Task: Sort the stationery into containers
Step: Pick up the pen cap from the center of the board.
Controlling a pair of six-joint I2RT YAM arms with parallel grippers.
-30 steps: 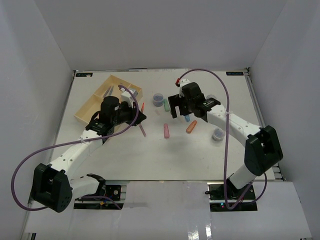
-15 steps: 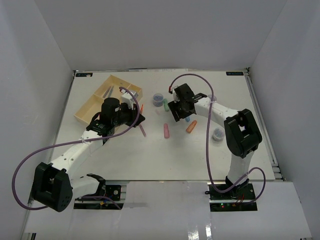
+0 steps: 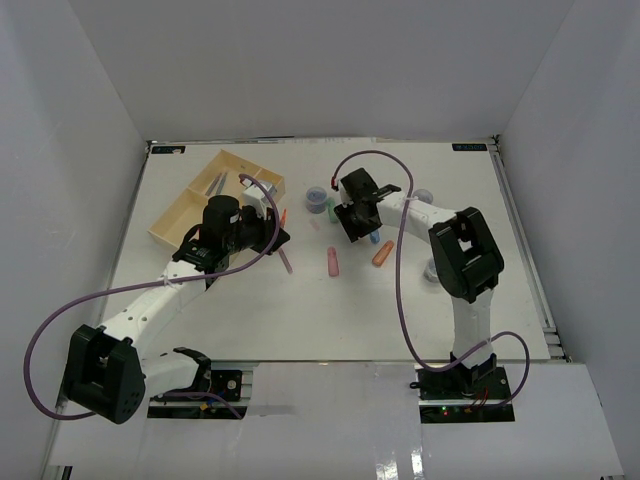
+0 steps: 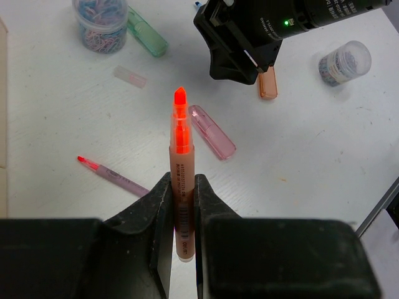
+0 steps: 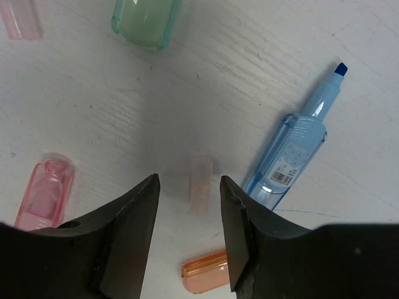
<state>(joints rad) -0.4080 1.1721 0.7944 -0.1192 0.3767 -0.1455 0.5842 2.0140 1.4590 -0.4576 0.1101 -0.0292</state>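
Observation:
My left gripper [image 4: 181,187] is shut on an uncapped orange pen [image 4: 180,146], held above the table with its tip pointing away. From above, the left gripper [image 3: 275,228] hangs just right of the cream tray [image 3: 183,213]. My right gripper [image 5: 190,187] is low over the table and open. A small pale pink cap [image 5: 201,185] lies between its jaws, with a gap on each side. A blue marker [image 5: 299,149] lies just right of the jaws. An orange marker [image 5: 206,274], a pink marker [image 5: 43,199] and a green marker [image 5: 144,22] lie around them.
A jar of clips [image 4: 100,22] stands beside the green marker [image 4: 146,31]; another jar [image 4: 344,62] stands at the right. A thin pink pen [image 4: 112,177] and a second pale cap [image 4: 129,76] lie on the table. White walls enclose the table.
The right gripper has moved down over the small pale cap, its jaws narrowing. The left gripper still holds the orange pen in the same place.

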